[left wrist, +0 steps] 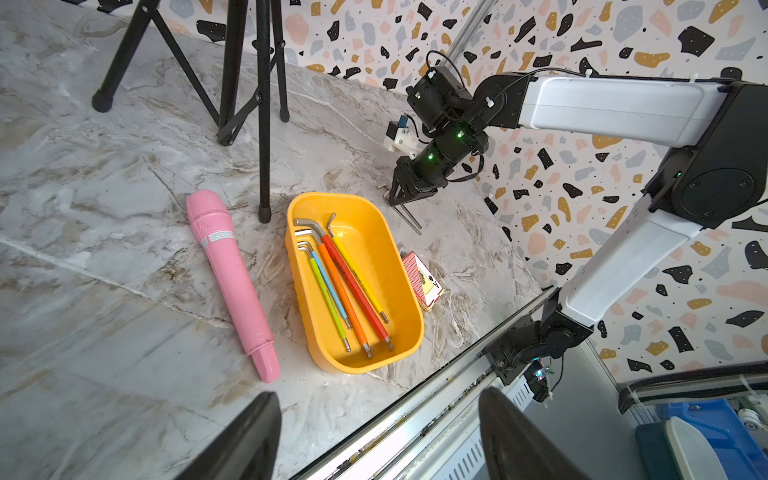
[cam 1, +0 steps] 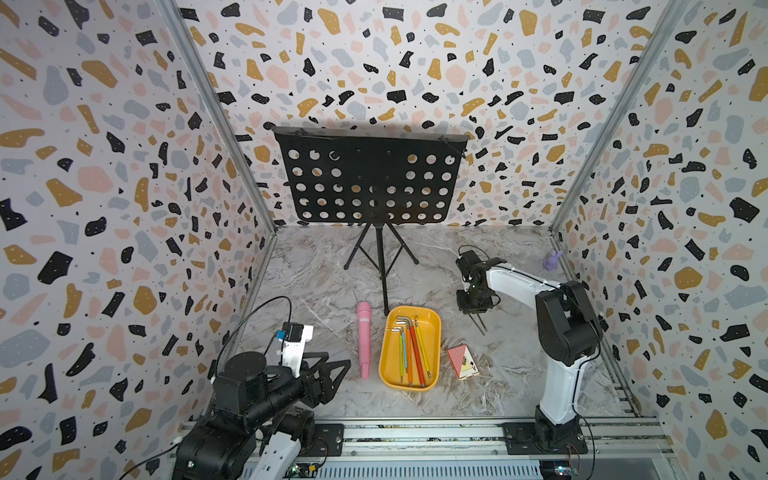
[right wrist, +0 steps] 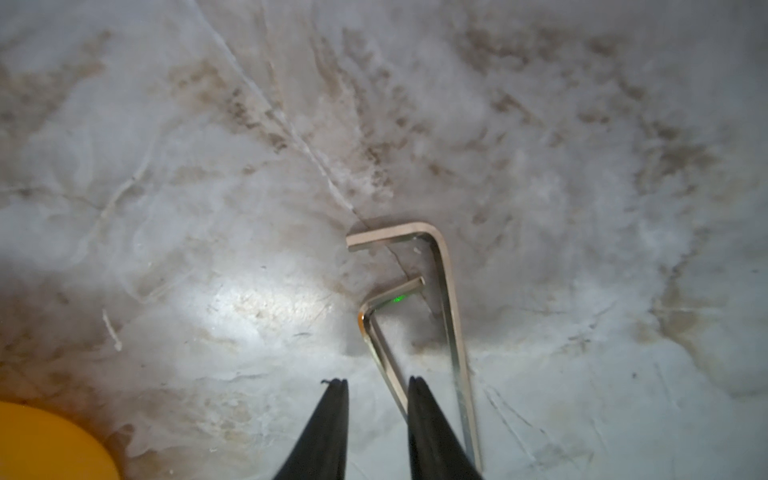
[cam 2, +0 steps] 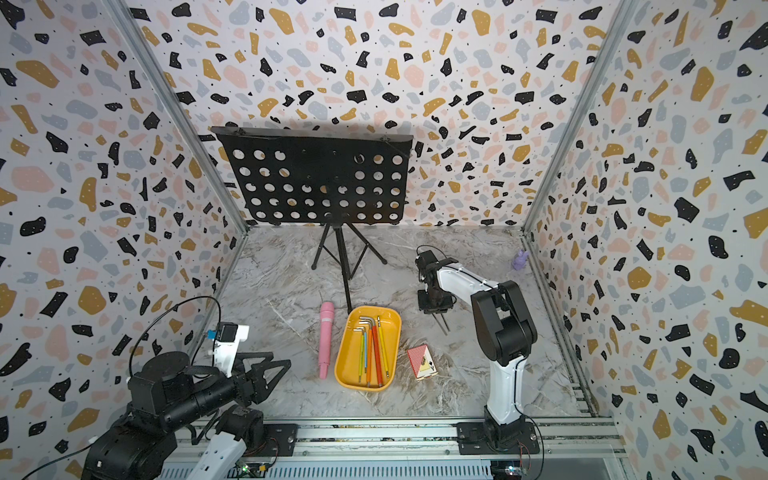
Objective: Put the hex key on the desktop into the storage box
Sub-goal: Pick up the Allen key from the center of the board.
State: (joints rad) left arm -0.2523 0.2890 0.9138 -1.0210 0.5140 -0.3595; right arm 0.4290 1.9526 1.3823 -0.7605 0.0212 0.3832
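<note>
Two hex keys lie on the worktop near the box — right fingers over them, slightly spread, pinching nothing; left fingers spread wide, empty.

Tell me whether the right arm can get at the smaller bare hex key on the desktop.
Probably yes. The right gripper hangs just above the smaller hex key, jaws open at its shaft. Nothing covers it; only the larger hex key lies close alongside and might get nudged.
</note>
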